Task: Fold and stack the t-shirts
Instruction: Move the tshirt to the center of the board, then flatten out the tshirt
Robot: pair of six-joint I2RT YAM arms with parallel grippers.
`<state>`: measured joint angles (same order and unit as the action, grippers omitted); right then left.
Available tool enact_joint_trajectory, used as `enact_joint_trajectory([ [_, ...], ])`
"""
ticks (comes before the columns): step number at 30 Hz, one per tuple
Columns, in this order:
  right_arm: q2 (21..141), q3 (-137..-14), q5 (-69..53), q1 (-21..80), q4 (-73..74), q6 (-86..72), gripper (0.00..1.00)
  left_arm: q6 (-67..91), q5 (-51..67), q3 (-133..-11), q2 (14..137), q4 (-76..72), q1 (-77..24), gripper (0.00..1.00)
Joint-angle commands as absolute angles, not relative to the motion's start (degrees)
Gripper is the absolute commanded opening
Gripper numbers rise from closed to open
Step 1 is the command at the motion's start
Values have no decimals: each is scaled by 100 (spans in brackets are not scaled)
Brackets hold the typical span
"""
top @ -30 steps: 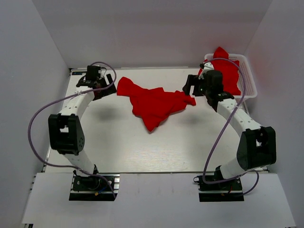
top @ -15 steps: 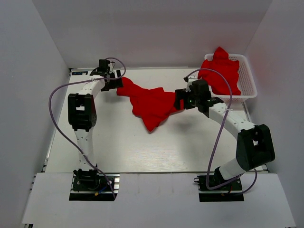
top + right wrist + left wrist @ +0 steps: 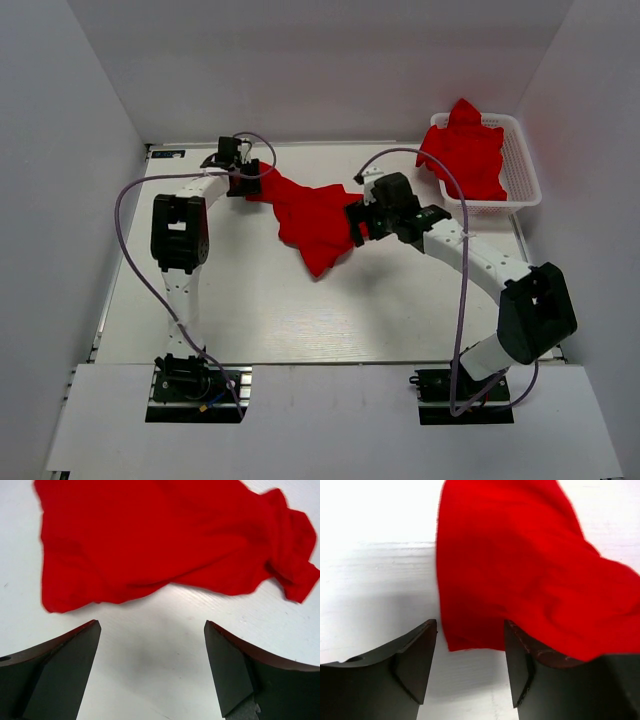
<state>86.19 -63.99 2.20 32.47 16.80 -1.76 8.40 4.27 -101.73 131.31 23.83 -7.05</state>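
T-shirts (image 3: 468, 150), bright red, crumpled in a heap inside the white lattice basket (image 3: 522, 165). The heap rises above the basket rim; the count is unclear. The basket sits on the desk (image 3: 300, 310) at the far right corner, close to the right wall.

One loose t-shirt (image 3: 315, 222) lies outside, well left of the basket, on the far middle of the desk. It is bunched and wrinkled, not folded, wide along its far side and narrowing to a point on the near side.

Right end effector (image 3: 356, 224) is between the basket and the loose t-shirt, at the shirt's basket-side edge. The right wrist view shows it released, fingers (image 3: 65, 655) spread wide over bare desk, with the cloth just past the tips.

Left end effector (image 3: 248, 181) is at the shirt's end farthest from the basket. It is also released, fingers (image 3: 415, 655) apart, with a hem corner of the shirt lying in the gap, not pinched. Cloth lies beyond the top of the right-hand finger in the left wrist view; whether they touch, cannot tell.

Purple cables (image 3: 118, 205) loop off both arms. The left one swings out on the side away from the basket, and the right one arches over the desk just beside the basket's left edge.
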Motion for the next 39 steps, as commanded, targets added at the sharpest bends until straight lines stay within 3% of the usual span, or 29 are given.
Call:
enact_joint_trajectory([
  [1,8456,-6618,203,3489,2048,290,90,765,729,-9940,13200,2373,-861,65],
  [2,8455,-6575,141,3646,2083,316,90,765,729,-9993,13201,2373,-861,58],
  [3,8438,-6566,132,3717,2092,403,90,765,729,-9993,13271,2373,-861,44],
  [7,8622,-6530,588,4209,2302,571,90,817,1011,-9941,13271,2180,-861,0],
  [16,8499,-5529,519,4842,1014,-500,90,1204,257,-8114,11191,730,-861,0],
  [24,9060,-5098,1352,5344,72,-956,90,1503,-404,-7172,9442,896,-861,0],
  [33,9439,-4914,1802,5467,-1193,-1634,89,1635,-562,-6777,8615,924,-861,0],
  [39,9659,-4597,1793,5493,-1827,-1617,82,1740,-510,-6294,8166,668,-861,0],
])
